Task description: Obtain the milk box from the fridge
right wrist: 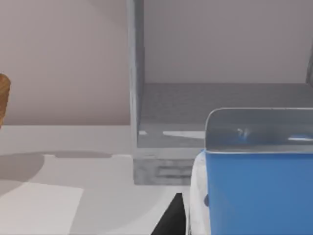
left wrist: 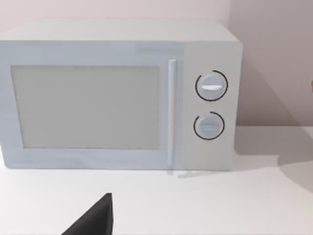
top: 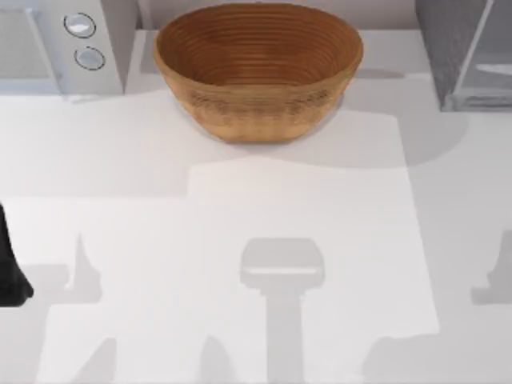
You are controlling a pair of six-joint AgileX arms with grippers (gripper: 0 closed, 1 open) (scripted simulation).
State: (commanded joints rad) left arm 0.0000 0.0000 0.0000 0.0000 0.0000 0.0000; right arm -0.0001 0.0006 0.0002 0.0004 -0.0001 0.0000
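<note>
Milk box: the white carton with a bright blue face (right wrist: 254,193) sits very close to the right wrist camera, in front of the open fridge; a pale glassy strip crosses just above its blue face.
Right gripper: one dark finger tip (right wrist: 171,220) shows beside the carton's white edge in the right wrist view. Whether the fingers are clamped on the milk box cannot be told, though the carton lies right by that finger.
Fridge: the dark-grey speckled cabinet (top: 448,48) stands at the far right corner of the table, with its pale glassy door panel (top: 490,56) swung out. In the right wrist view its interior (right wrist: 220,112) is open, showing a grey floor and a pale back wall.
Left arm: a dark part of it (top: 12,264) sits at the left edge of the table in the top view, well apart from the fridge.
Left gripper: a dark wedge of one finger (left wrist: 95,218) shows in the left wrist view, facing the microwave; how far it is spread cannot be told.
Microwave: the white appliance with two round knobs (left wrist: 210,105) stands at the far left corner of the table, door closed.
Wicker bowl: the brown oval basket (top: 258,68) stands at the far middle of the table (top: 240,240), between microwave and fridge.
</note>
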